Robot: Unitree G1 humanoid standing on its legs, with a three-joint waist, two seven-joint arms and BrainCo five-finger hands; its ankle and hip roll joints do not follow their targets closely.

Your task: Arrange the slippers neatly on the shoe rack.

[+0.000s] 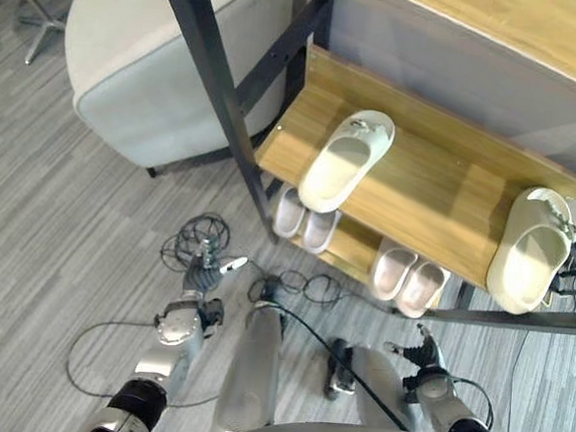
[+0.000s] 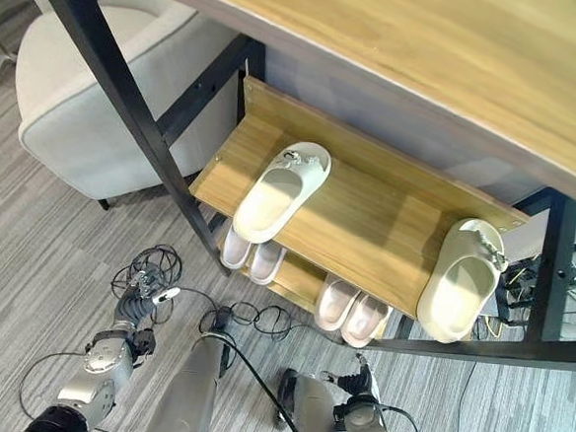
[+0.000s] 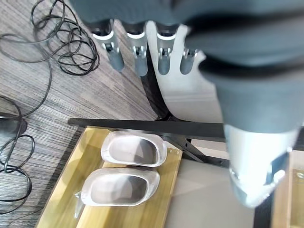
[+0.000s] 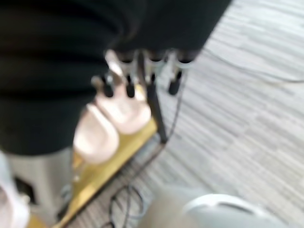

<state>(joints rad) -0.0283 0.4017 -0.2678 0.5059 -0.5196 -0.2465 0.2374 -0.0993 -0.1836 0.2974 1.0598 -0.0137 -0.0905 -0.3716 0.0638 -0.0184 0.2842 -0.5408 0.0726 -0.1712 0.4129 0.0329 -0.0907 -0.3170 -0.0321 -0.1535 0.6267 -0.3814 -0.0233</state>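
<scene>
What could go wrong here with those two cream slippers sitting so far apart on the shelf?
The right cream slipper overhangs the middle shelf edge, so a clumsy nudge might tip it off. Reaching up, either open hand, left hand or right hand, could bump the black frame post.

The light brown wooden shoe rack point(image 1: 439, 177) has smooth matt boards and a black metal frame. On it, the cream rubbery slippers point(image 1: 343, 159) look smooth and soft. Beside the rack, the pale grey cloth armchair point(image 1: 150, 68) looks matt.
</scene>
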